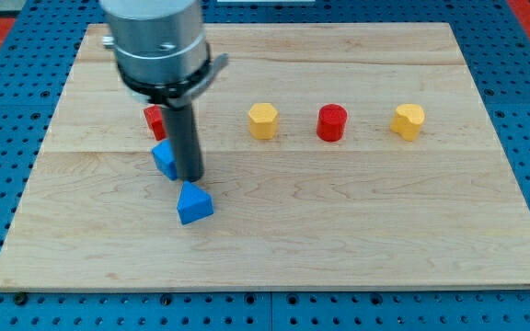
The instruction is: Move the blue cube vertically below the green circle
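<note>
2 blue blocks, upper blue cube (163,158) touching my tip (190,176), perhaps, no gripper fitted

Pale wooden worktop (339,221), light grain running in long planks. Blue pegboard surround (523,37), dotted with holes. Two blue blocks: one (194,203) below the other (164,158). Two yellow blocks (262,120) (409,120). Red cylinder (332,122) between them; second red block (155,120) partly hidden. Dark rod, my tip (190,176). Grey metal housing (155,41) above.
</note>
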Controlling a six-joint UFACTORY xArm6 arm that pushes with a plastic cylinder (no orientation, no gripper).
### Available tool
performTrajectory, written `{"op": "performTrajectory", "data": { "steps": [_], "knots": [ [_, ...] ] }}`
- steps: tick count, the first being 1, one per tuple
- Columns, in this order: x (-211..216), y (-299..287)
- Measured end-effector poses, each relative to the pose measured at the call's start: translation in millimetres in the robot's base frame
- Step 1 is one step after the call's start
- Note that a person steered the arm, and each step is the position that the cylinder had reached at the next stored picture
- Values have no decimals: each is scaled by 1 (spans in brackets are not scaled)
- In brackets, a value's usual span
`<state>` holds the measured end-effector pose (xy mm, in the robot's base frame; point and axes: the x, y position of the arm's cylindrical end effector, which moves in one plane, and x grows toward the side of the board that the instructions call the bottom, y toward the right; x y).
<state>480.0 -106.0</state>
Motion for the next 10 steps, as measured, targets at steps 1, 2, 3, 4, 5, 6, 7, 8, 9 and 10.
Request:
{"op": "performTrajectory", "data": {
  "steps": [1,2,3,4,5,6,7,8,9,10],
  "knots": [
    [-6,-32],
    [-1,18],
    [-15,-1],
    [-30,-50],
    [-40,-94],
    [-11,-104],
    [-35,-134],
    [-58,-121],
    [-66,-112],
    [-34,-74]
  ]
}}
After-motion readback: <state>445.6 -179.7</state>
